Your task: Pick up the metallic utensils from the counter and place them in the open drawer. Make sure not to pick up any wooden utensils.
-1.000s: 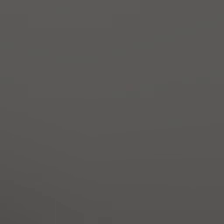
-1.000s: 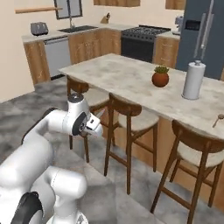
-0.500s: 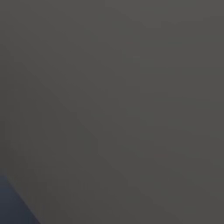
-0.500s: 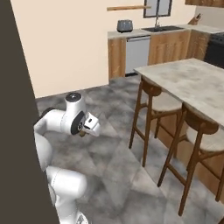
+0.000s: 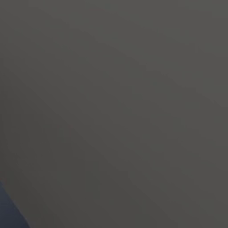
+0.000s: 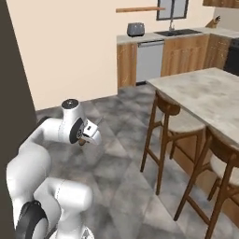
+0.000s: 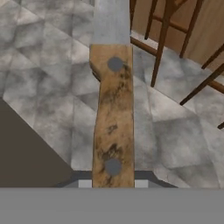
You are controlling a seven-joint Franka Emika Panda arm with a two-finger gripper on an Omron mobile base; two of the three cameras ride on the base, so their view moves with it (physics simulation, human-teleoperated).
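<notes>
While the gripper (image 7: 113,183) stays out over the floor, you have one metallic utensil in hand: the knife (image 7: 113,109), its brown riveted handle pinched between the two dark finger tips (image 7: 141,181), its grey blade running away from the camera toward the top of the hand view. From the right base view the hand sits low, beside the robot's own body, with a small brown end poking out of it — apparently the knife handle.

Progress, as a judgement: pick-up of this piece is done, placement is not. The drawer is not visible to you, so you cannot confirm it is open or that anything lies in it. Remaining metal cutlery and the wooden spoons cannot be located either.

Beyond the hand, grey marbled floor tile (image 6: 126,172), then the wooden stools (image 6: 168,126) tucked under the counter (image 6: 205,91) — well apart from the gripper, its visible stretch bare. Farther back, the wall counter carries a toaster (image 6: 136,29) and a sink (image 6: 179,31).

Left base view: flat dark grey, nothing legible.

Writing, brands, labels: none readable.
</notes>
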